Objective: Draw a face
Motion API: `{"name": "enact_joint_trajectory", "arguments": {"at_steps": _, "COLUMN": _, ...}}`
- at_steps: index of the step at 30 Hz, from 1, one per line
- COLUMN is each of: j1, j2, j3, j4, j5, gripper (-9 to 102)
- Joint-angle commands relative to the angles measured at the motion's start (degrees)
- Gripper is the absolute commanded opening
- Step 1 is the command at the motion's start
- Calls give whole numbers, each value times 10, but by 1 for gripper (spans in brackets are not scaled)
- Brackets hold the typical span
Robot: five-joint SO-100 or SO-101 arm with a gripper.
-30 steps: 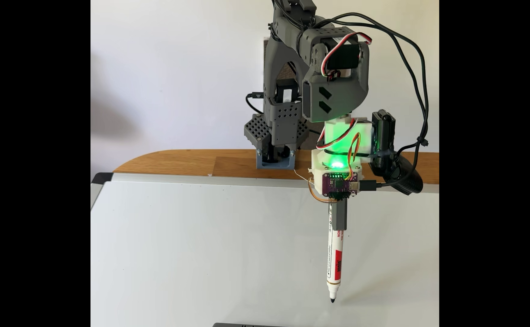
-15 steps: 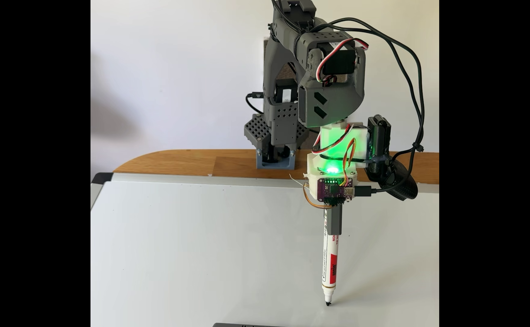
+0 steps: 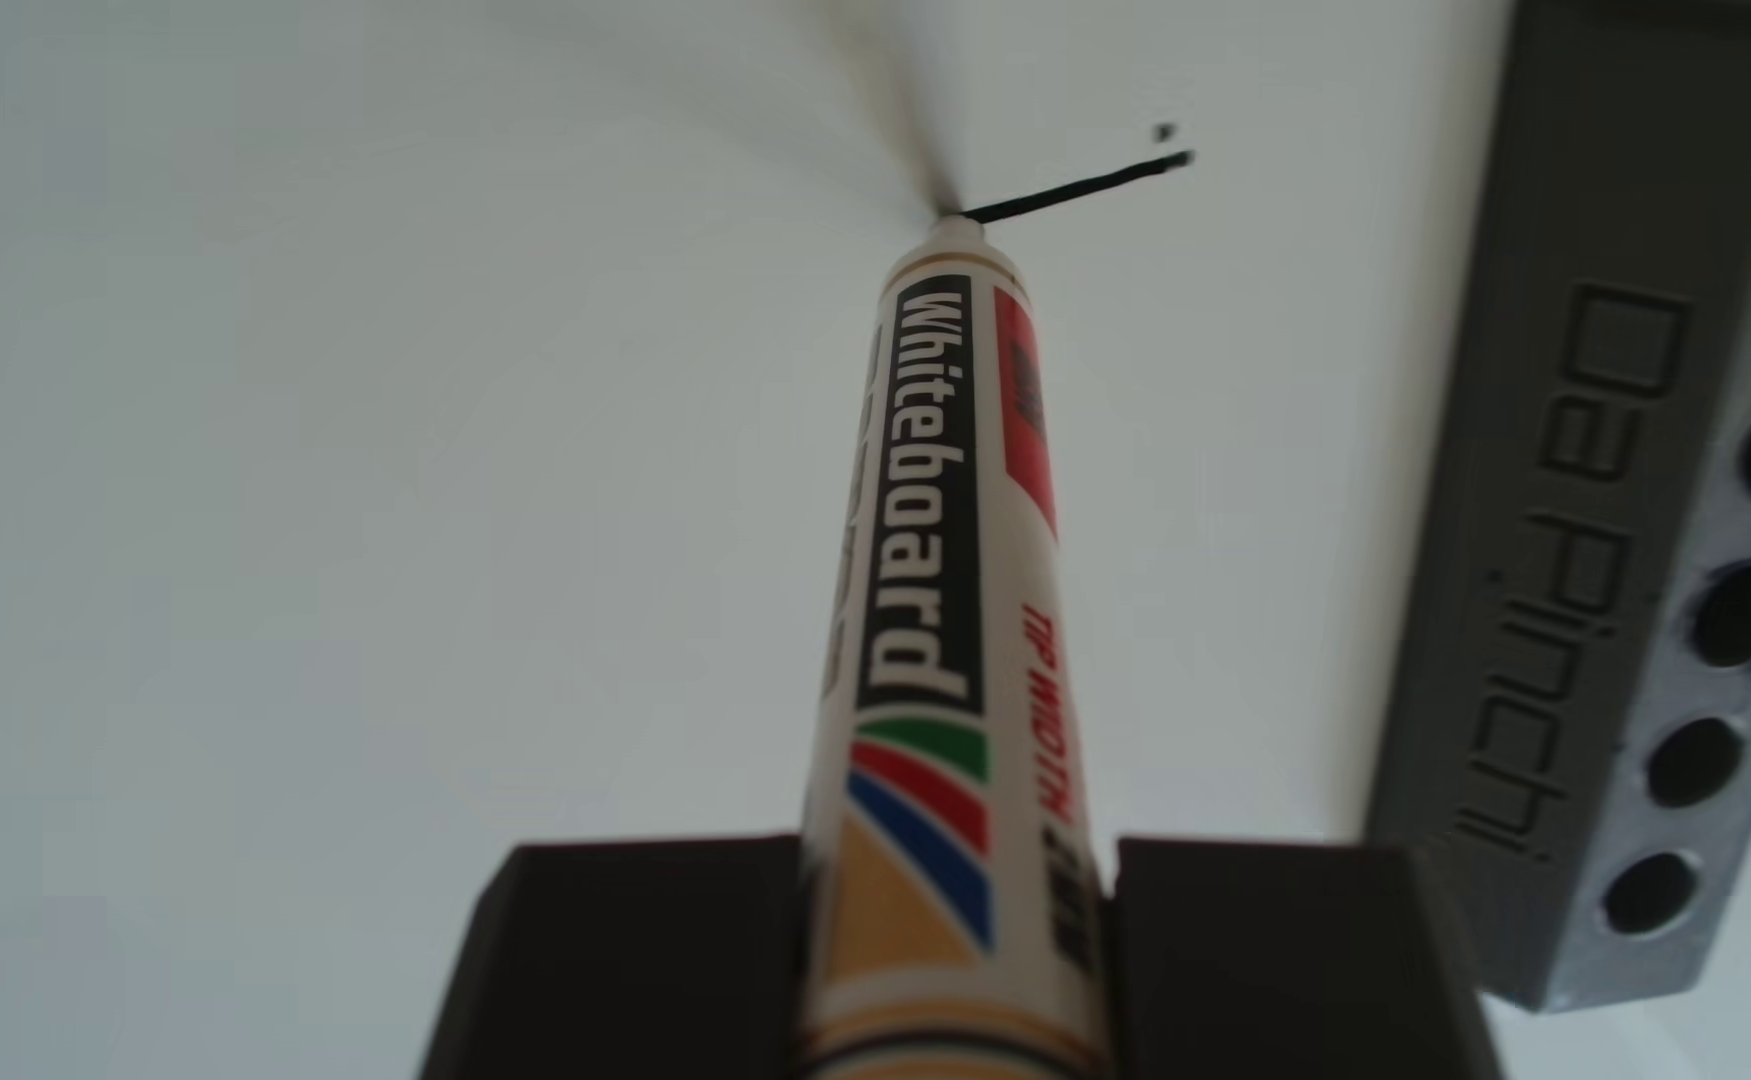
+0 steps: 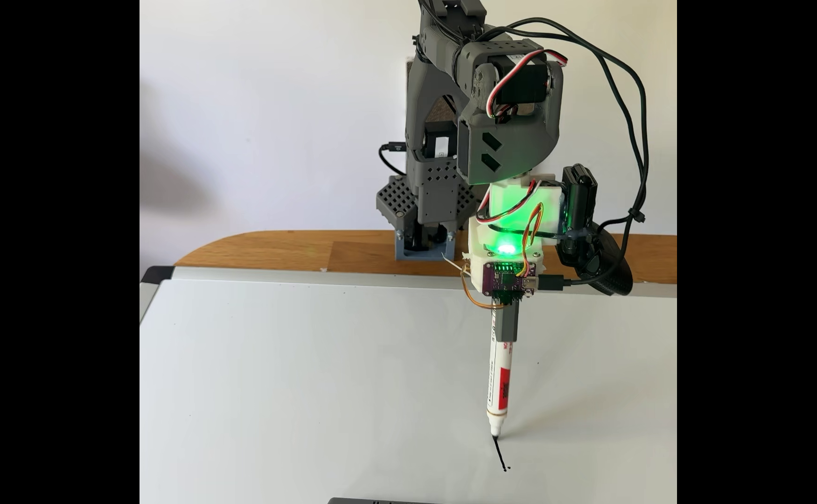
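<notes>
A white whiteboard marker (image 4: 497,387) hangs nearly upright from my gripper (image 4: 505,329), which is shut on its barrel. Its tip touches the whiteboard (image 4: 299,387) at the far end of a short black stroke, the face (image 4: 500,454), which ends in a small blob nearer the camera. In the other view the marker (image 3: 933,519) runs up the middle between the two dark jaws of my gripper (image 3: 954,862). There the face (image 3: 1079,187) shows as a thin line leading right from the tip, with a tiny ink speck beside its blobbed end.
A grey block (image 3: 1577,519) with a row of round holes and engraved lettering lies right of the marker; its top edge (image 4: 382,500) peeks in at the bottom. The arm's base (image 4: 425,242) stands on a wooden table (image 4: 275,252) behind the whiteboard. Black cables (image 4: 639,121) loop off the wrist.
The marker tip came down onto the whiteboard, then moved back toward the arm's base and slightly left, leaving a short black stroke where there was none before.
</notes>
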Motion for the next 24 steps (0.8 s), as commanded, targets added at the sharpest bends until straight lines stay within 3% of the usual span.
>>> {"name": "enact_joint_trajectory", "arguments": {"at_steps": 1, "j1": -1, "j2": 34, "j3": -18, "j4": 18, "j5": 0, "gripper": -1}}
{"name": "enact_joint_trajectory", "arguments": {"at_steps": 7, "j1": 11, "j2": 46, "j3": -47, "j4": -25, "j5": 1, "gripper": -1}}
{"name": "enact_joint_trajectory", "arguments": {"at_steps": 24, "j1": 170, "j2": 45, "j3": -81, "j4": -62, "j5": -83, "gripper": -1}}
